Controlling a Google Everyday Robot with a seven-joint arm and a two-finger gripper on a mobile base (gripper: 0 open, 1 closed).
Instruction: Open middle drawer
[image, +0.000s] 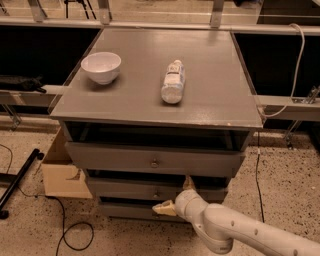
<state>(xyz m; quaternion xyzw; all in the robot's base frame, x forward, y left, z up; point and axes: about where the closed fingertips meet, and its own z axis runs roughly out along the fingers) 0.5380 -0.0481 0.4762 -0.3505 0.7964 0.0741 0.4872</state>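
Fingers spread, cream two-finger gripper (175, 196) sits at grey wooden middle drawer (120, 190) front, rt of centre; its small round metal knob (156, 193) lies just left of gripper. Pull prob. outward, twd camera.

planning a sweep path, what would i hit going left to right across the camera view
cardboard box → white bowl → pincer, low at the middle drawer front → white cable

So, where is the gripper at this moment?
In the camera view, the gripper is low at centre, in front of the middle drawer, just right of its knob, with fingers open.
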